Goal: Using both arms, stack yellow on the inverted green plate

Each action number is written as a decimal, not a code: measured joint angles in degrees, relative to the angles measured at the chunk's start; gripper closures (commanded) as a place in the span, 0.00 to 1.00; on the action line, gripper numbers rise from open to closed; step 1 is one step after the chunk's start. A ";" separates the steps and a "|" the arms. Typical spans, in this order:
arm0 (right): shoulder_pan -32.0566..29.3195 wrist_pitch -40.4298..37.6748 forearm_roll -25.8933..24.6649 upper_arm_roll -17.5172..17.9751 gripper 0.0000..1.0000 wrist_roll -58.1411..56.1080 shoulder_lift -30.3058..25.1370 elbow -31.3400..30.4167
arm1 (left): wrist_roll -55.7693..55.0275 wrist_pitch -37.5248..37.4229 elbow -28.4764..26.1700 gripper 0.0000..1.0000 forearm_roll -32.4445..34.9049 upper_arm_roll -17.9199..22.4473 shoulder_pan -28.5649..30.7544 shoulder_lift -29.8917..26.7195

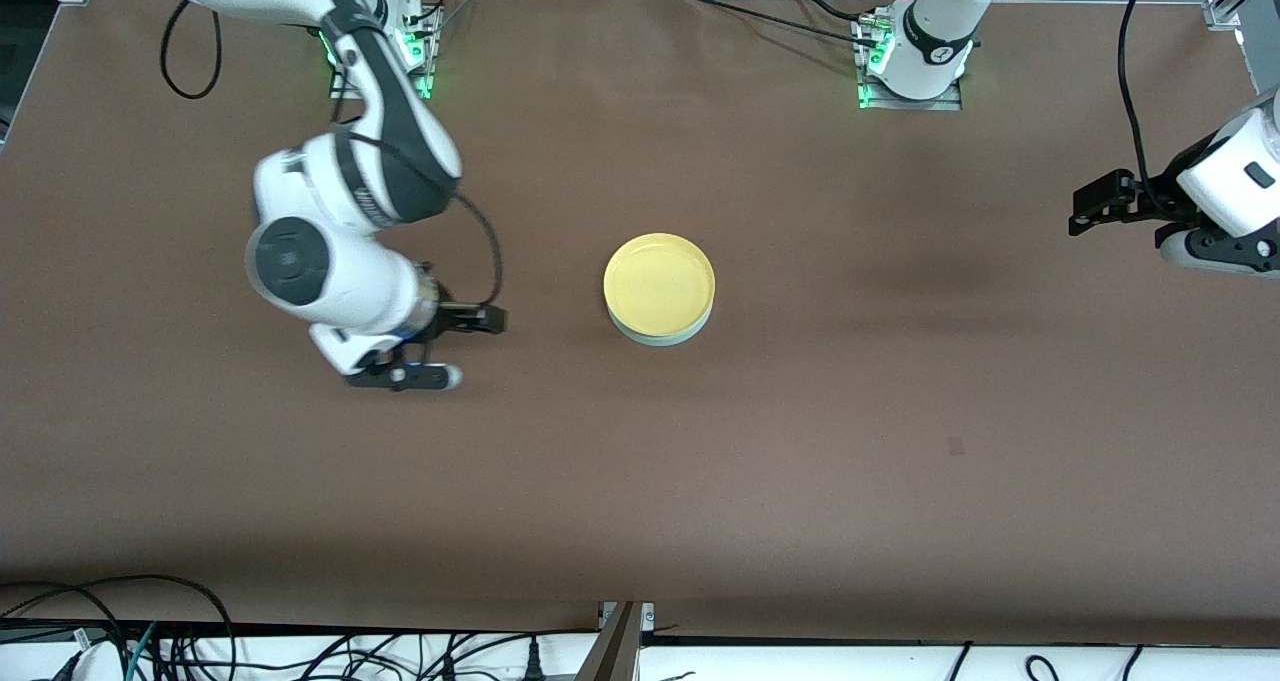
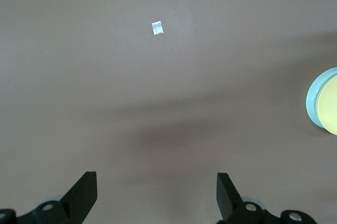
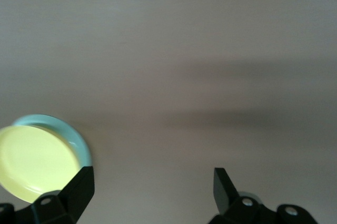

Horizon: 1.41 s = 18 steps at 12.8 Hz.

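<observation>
The yellow plate [image 1: 659, 283] sits on the upturned green plate [image 1: 660, 335] mid-table, so the stack looks finished, which would explain why the right gripper [image 1: 455, 346] beside it and the left gripper [image 1: 1105, 204] at the table's end both hang open and empty.

Even, diffuse overhead light fills the front view, sharp except at the moving right arm. The brown desk [image 1: 800, 441] shows no glare. A soft dark smudge of shadow lies at three o'clock from the yellow plate [image 1: 659, 283]. Green lamps glow at both arm bases. Both wrist views are duller and soft, with blurred shadow bands across the desk.
</observation>
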 measured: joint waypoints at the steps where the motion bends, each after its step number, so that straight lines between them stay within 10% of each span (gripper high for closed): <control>1: -0.05 -3.55 -0.01 -3.07 0.00 -3.85 -0.13 1.37 | 0.00 0.14 -0.33 0.00 0.00 -0.05 0.00 0.08; 7: -0.68 -15.82 -0.14 -15.94 0.00 -14.83 -6.66 3.42 | -0.14 0.85 0.01 0.00 0.00 -0.14 0.05 -0.05; 13: -13.45 -19.11 -7.63 -0.48 0.00 -14.08 -15.56 3.01 | -0.14 0.87 0.67 0.00 0.00 0.24 0.09 -0.32; 18: -17.62 -21.45 -10.86 1.82 0.00 -14.08 -24.39 -0.90 | -0.14 0.87 0.68 0.00 0.00 -0.26 0.04 -0.52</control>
